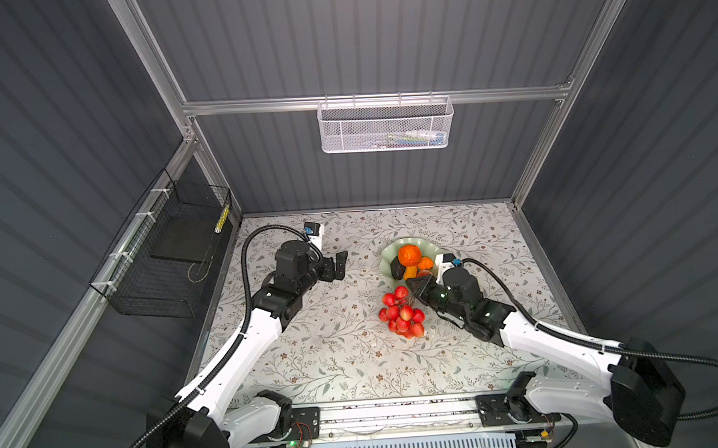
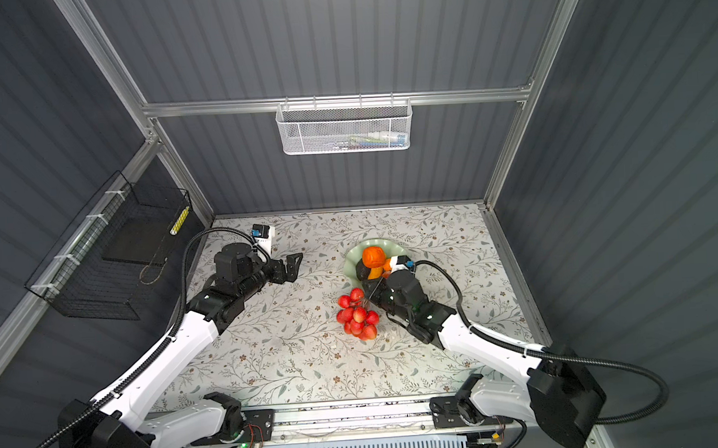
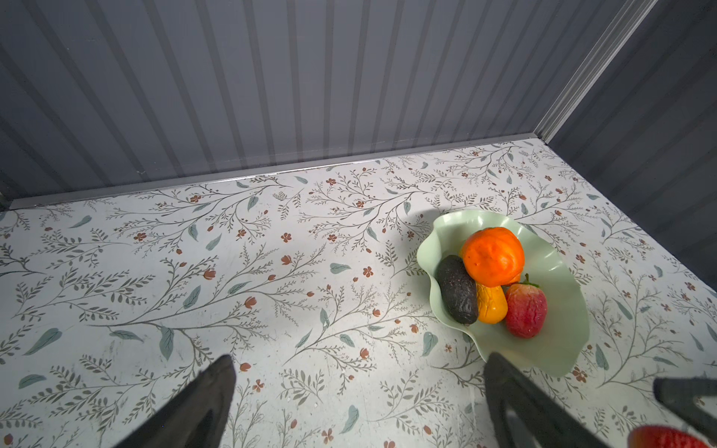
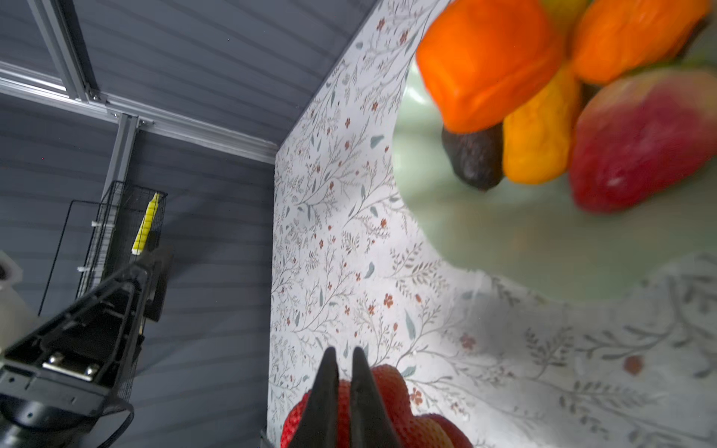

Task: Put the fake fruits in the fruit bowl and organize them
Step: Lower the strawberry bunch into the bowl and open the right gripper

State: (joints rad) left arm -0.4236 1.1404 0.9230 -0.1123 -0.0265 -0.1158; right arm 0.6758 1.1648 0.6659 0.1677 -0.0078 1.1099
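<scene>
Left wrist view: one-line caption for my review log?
Open left hand faces the bowl, which holds persimmon, avocado, cob and strawberry, on the floral table.

Grey ribbed walls (image 1: 382, 37) with aluminium framing (image 1: 260, 105) surround a floral-patterned tabletop (image 1: 334, 359).

Flowered desk (image 1: 334, 359) with a bowl on it and a bunch of grapes held in the right gripper.

The desk is pale, printed all over with grey-green leafy twigs and small rust-red blossoms, and it is closed in at the back and both sides by grey ribbed walls (image 1: 368, 179) with a metal strip (image 1: 373, 209) at their foot. The mint-green fruit bowl (image 3: 551, 349), wavy at the rim, stands right of the middle toward the back. The bunch of red grapes (image 1: 402, 312) is just in front of the bowl, close to its near rim. The bunch is held by the right gripper, not resting fully on the surface.
</scene>
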